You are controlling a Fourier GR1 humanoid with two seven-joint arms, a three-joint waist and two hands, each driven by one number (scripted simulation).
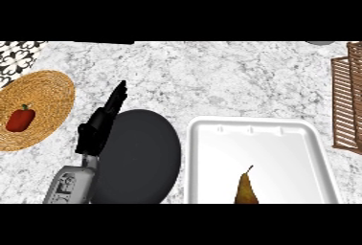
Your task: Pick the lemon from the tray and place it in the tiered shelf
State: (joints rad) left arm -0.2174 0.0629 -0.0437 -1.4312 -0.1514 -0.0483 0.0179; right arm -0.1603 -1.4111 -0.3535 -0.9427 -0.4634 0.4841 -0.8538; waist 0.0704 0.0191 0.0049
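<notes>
Although the task names a lemon, no lemon shows anywhere in the head view; the white tray holds only a pear.

Item 1. White rectangular plastic tray (pixel 311 139), raised rim, lying on the grey-white marbled table (pixel 212 76) at the lower right. Its floor is bare except for item 2, so the fruit to be moved is either hidden, out of frame, or not a lemon at all.

Item 2. Brown-yellow pear (pixel 246 189), stem pointing up the view, lying near the tray's near edge and partly cut by the frame. Judged the only candidate for picking here.

Item 3. Brown wooden slatted tiered shelf (pixel 346 105), at the right edge, just beyond the tray's far right corner. Only its left part shows. It stands close to the tray, presumably so the carry is short.

Item 4. Flat black round plate (pixel 138 155), left of the tray and close beside it, bearing nothing.

Item 5. Round woven straw mat (pixel 42 95), far left, carrying a small red bell pepper (pixel 20 118). Both sit well apart from the tray and seem unrelated to the task.

Item 6. Left robot hand (pixel 102 119), black, on a grey forearm, showing over the plate's left rim. Fingers straight, pointing up the view, released and holding nothing: a resting pose.

Item 7. Right robot hand: not seen. Being nearer to tray and shelf, it is judged the likelier one for the pick, which is not yet begun.
</notes>
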